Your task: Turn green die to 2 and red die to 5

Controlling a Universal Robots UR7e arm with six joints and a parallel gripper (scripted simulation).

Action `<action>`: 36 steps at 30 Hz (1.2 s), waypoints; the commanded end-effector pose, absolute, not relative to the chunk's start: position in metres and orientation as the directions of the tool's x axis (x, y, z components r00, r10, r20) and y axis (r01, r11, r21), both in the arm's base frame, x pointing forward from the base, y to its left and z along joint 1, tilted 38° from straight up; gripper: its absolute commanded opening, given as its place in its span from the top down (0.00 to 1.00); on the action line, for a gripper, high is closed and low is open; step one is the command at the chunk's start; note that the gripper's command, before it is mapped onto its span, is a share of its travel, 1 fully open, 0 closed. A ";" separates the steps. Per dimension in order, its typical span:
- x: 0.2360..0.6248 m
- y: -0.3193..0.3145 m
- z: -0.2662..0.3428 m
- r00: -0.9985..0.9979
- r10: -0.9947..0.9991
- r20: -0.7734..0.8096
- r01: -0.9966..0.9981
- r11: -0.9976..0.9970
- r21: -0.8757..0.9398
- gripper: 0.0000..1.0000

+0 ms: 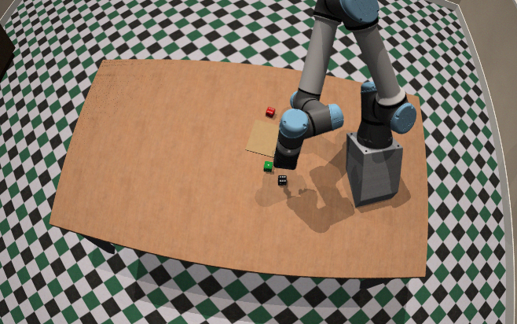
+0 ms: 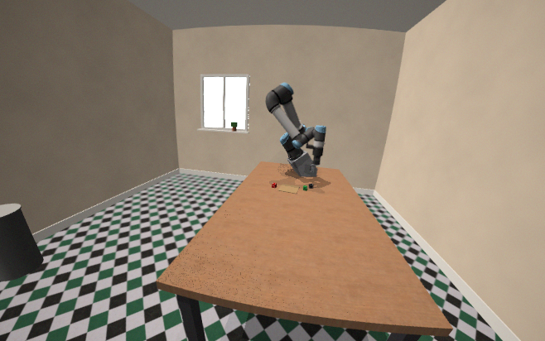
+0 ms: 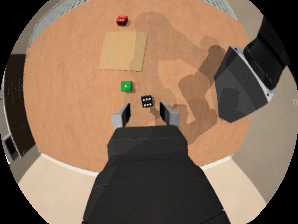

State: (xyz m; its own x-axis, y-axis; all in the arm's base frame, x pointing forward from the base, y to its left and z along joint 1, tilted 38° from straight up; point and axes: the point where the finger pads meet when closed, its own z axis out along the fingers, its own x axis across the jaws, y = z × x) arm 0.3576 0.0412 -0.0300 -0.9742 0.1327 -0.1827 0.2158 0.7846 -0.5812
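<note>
Between the mat [image 1: 261,138] [image 2: 288,189] [image 3: 123,51] and the red die [image 1: 270,112] [image 2: 274,185] [image 3: 122,20] runs a narrow strip of bare wood. On the mat's opposite side, the green die [image 1: 268,166] [image 2: 305,188] [image 3: 126,86] stands near its edge, with the black die [image 1: 282,180] [image 2: 311,186] [image 3: 146,101] just beyond, hemming a hand in there; the slim gap between them looks tight, though their small size makes that hard to judge. The grey pedestal [image 1: 373,173] [image 2: 301,165] [image 3: 235,92] blocks the robot's end.
</note>
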 end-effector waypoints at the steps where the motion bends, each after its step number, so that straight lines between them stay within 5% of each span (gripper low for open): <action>1: 0.357 0.044 -0.027 -0.974 0.133 -0.183 0.216 0.785 -0.581 0.00; 36: 0.398 0.005 0.001 -0.963 0.170 -0.210 0.262 0.778 -0.572 0.00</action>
State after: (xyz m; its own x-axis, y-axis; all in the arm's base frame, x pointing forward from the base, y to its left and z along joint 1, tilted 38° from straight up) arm 0.3980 0.0042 0.0004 -0.9628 0.1703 -0.2096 0.2620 0.7773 -0.5720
